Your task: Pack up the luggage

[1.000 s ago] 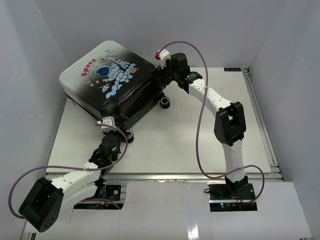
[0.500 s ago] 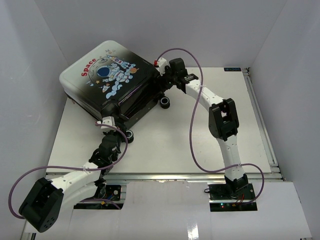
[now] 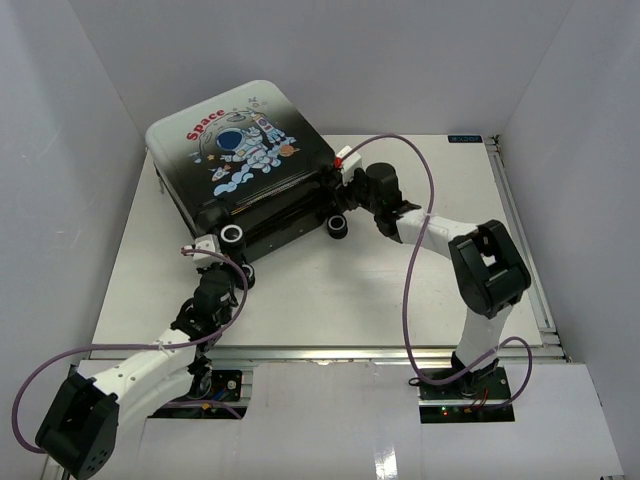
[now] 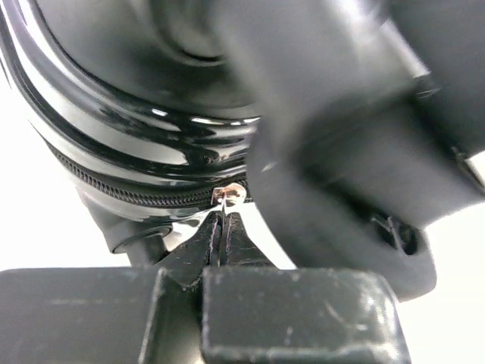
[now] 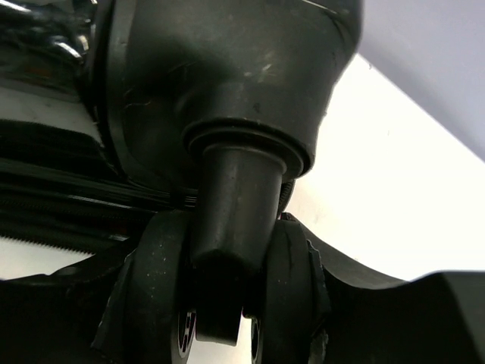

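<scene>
Arms: two, one end effector each.
Luggage count: one, closed, astronaut print facing up.
Luggage (image 3: pixel 240 150) position: on the worktop (image 3: pixel 340 290), ahead of both end effectors. Its near-left corner is at the left one and its right corner at the right one.
Left end effector (image 3: pixel 212 248): jaws fully together, no gap between the tips.
Left end effector, contact: the tips sit right under the one small silver zipper pull (image 4: pixel 229 194) and touch it. Cannot tell whether the pull is actually pinched.
Zipper (image 4: pixel 136 196): one black toothed line, running left from the pull along the glossy shell, just above the left tips.
Right end effector (image 3: pixel 345 182): about half open, two fingers (image 5: pixel 155 288) pressed against either side of one black stub (image 5: pixel 239 189).
Black stub: round, pointing down from a dark corner housing of the luggage, clamped between the right fingers.
Wheels, top view: three plainly seen. Two with pale caps are just by the left end effector. One dark (image 3: pixel 338 225) is just below the right end effector on the near side.
Cables: two purple ones, one looping off each arm (image 3: pixel 410 290).
</scene>
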Robot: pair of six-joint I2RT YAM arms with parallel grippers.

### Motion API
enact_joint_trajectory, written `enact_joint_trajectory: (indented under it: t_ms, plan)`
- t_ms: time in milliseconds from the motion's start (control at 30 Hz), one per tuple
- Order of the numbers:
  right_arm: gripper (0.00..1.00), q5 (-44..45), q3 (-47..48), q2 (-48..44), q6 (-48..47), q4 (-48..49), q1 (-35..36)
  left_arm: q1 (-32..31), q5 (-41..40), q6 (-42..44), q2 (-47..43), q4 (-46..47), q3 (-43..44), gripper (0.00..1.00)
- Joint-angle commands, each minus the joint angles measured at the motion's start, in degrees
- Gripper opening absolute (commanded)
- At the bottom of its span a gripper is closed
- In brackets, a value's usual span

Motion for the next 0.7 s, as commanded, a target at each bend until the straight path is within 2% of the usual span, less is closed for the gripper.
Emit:
enact_joint_trajectory:
  t_ms: [0, 133, 267, 400, 500, 667]
  plan:
    - [0.08, -2.4, -8.2, -10.8, 0.2, -2.4, 3.8, 2.7, -2.6, 2.4, -2.9, 2.9, 6.8, 0.00]
    - [0.08, 2.0, -9.5, -14.5, 1.0, -5.6, 7.5, 3.5, 0.7, 5.3, -2.7, 2.9, 8.6, 0.00]
    - [0.08, 4.4, -6.1, -15.7, 3.3, -8.6, 8.7, 3.5, 14.7, 8.6, 0.6, 8.7, 8.5, 0.00]
    - [0.08, 3.9, -2.9, -16.5, 4.3, -11.3, 9.4, 3.5, 21.7, 9.2, 6.0, 11.7, 9.9, 0.00]
    - [0.08, 4.4, -0.8, -16.0, 4.7, -13.0, 11.6, 3.4, 27.7, 9.3, 9.7, 14.6, 10.6, 0.00]
    - [0.08, 5.2, 2.3, -12.2, 5.2, -14.5, 12.9, 2.4, 32.8, 10.1, 12.3, 16.9, 12.4, 0.00]
